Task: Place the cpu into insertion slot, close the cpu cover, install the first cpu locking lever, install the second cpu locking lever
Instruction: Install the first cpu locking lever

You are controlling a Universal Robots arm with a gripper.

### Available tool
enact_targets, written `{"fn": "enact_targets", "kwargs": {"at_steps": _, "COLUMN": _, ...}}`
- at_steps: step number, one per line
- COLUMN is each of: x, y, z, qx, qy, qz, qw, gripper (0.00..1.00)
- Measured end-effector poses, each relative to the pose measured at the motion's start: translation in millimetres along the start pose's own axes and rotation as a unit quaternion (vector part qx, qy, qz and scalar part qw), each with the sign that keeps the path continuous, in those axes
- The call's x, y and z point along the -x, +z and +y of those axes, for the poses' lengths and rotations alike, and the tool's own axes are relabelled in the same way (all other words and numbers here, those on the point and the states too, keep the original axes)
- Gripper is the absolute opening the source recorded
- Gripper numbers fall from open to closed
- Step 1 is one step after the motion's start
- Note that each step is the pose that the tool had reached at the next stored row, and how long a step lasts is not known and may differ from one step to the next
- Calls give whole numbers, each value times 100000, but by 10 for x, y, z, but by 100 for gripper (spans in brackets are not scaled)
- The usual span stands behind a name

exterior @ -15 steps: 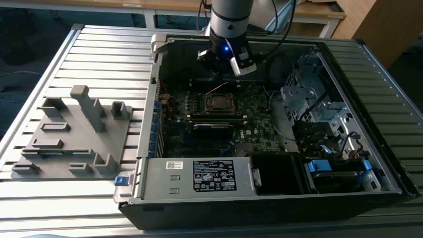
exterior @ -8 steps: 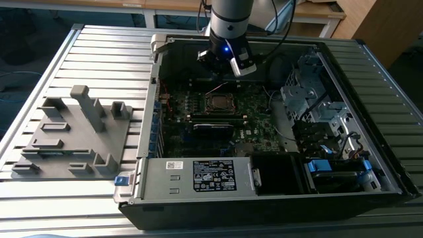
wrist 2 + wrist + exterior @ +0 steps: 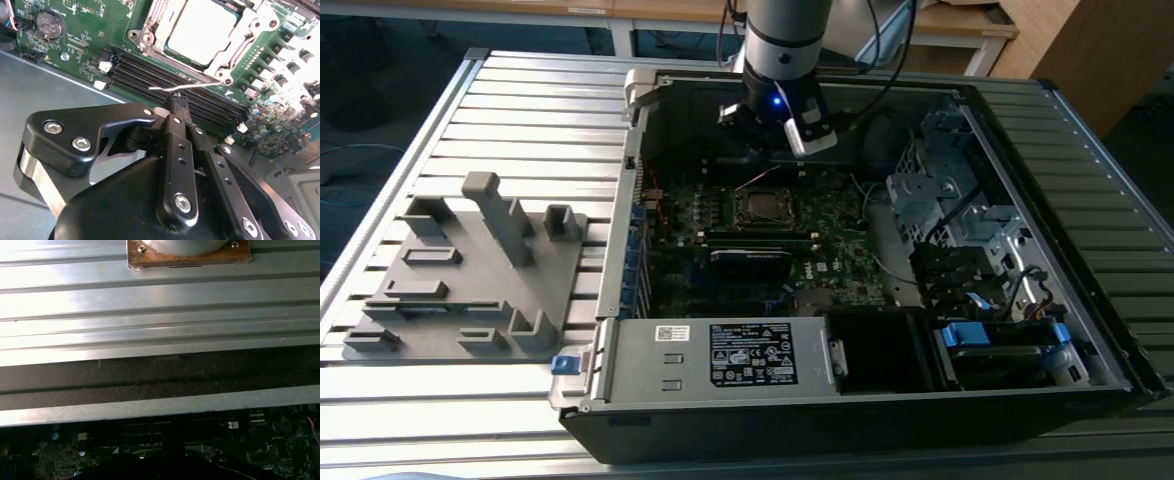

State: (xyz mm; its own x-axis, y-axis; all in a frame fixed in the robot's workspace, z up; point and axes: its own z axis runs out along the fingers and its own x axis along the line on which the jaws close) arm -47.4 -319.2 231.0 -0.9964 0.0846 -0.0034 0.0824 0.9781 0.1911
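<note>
In the second wrist view the cpu (image 3: pixel 200 27) lies flat in the insertion slot (image 3: pixel 761 207) on the green board. The silvery cpu cover (image 3: pixel 240 42) is down around it. A thin wire locking lever (image 3: pixel 200 86) stands free along the socket's edge, over the black memory slots (image 3: pixel 165 70). My gripper (image 3: pixel 178 100) is shut, and its joined tips sit right at this lever. I cannot tell whether they pinch it. In the exterior view the gripper (image 3: pixel 771 152) hangs just behind the socket, inside the open computer case.
A labelled grey power supply box (image 3: pixel 720 355) fills the case's near side. Metal drive cages and cables (image 3: pixel 947 200) stand on the exterior view's right. On the exterior view's left, a grey fixture tray (image 3: pixel 467 270) rests on the ribbed table (image 3: pixel 150 315). A coin battery (image 3: pixel 48 24) sits on the board.
</note>
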Motion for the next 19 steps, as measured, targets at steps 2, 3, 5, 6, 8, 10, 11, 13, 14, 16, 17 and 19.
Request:
{"fn": "enact_targets", "kwargs": {"at_steps": 2, "x": 0, "y": 7, "z": -1, "qx": 4, "qy": -2, "qz": 0, "qw": 100000, "gripper": 10}}
{"fn": "enact_targets", "kwargs": {"at_steps": 3, "x": 0, "y": 11, "z": -2, "qx": 5, "qy": -1, "qz": -2, "qw": 100000, "gripper": 10}}
{"fn": "enact_targets", "kwargs": {"at_steps": 5, "x": 0, "y": 18, "z": -3, "qx": 8, "qy": -4, "qz": -2, "qw": 100000, "gripper": 10}}
{"fn": "enact_targets", "kwargs": {"at_steps": 6, "x": 0, "y": 22, "z": -4, "qx": 6, "qy": -3, "qz": -2, "qw": 100000, "gripper": 10}}
{"fn": "enact_targets", "kwargs": {"at_steps": 8, "x": 0, "y": 30, "z": -6, "qx": 2, "qy": -3, "qz": -1, "qw": 100000, "gripper": 10}}
{"fn": "enact_targets", "kwargs": {"at_steps": 10, "x": 0, "y": 34, "z": -7, "qx": -11, "qy": -2, "qz": 5, "qw": 100000, "gripper": 10}}
{"fn": "enact_targets", "kwargs": {"at_steps": 11, "x": 0, "y": 34, "z": -7, "qx": -13, "qy": 0, "qz": 6, "qw": 100000, "gripper": 10}}
{"fn": "enact_targets", "kwargs": {"at_steps": 13, "x": 0, "y": 35, "z": -7, "qx": -2, "qy": -1, "qz": -3, "qw": 100000, "gripper": 10}}
{"fn": "enact_targets", "kwargs": {"at_steps": 14, "x": 0, "y": 35, "z": -7, "qx": 1, "qy": -4, "qz": -2, "qw": 100000, "gripper": 10}}
{"fn": "enact_targets", "kwargs": {"at_steps": 16, "x": 0, "y": 42, "z": -7, "qx": 30, "qy": -5, "qz": -15, "qw": 100000, "gripper": 10}}
{"fn": "enact_targets", "kwargs": {"at_steps": 17, "x": 0, "y": 45, "z": -8, "qx": 17, "qy": -5, "qz": -9, "qw": 100000, "gripper": 10}}
{"fn": "enact_targets", "kwargs": {"at_steps": 19, "x": 0, "y": 46, "z": -9, "qx": -7, "qy": -1, "qz": 4, "qw": 100000, "gripper": 10}}
